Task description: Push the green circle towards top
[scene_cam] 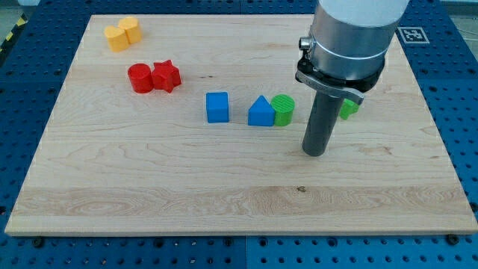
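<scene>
Nearest the camera, my tip (314, 152) rests on the wooden board (149, 202), below and just to the view's right of the green circle (283, 109). It is a bare rod, so nothing opens or clamps. That green circle sits mid-board touching the blue triangle (261, 112) on its left; a blue cube (216, 107) lies further left. Another green block (348, 108) peeks from behind the rod. Beyond the circle, upper left, are the red (154, 77) and yellow pairs (122, 33). Pushing looks unstarted; I judge the whole upward shove remains.
</scene>
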Motion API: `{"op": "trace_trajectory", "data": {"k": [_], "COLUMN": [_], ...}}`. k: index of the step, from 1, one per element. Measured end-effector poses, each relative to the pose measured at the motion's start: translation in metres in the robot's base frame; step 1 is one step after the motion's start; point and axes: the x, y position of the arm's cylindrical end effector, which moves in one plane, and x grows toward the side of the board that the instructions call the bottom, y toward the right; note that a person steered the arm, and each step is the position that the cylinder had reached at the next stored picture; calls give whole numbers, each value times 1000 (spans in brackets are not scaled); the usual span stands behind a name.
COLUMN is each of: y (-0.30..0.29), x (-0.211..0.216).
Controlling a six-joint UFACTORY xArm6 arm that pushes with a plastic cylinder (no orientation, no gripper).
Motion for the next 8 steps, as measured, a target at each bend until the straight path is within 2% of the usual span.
{"op": "trace_trajectory", "data": {"k": [3, 6, 8], "y": [-35, -48, -99], "x": [-26, -84, -96]}}
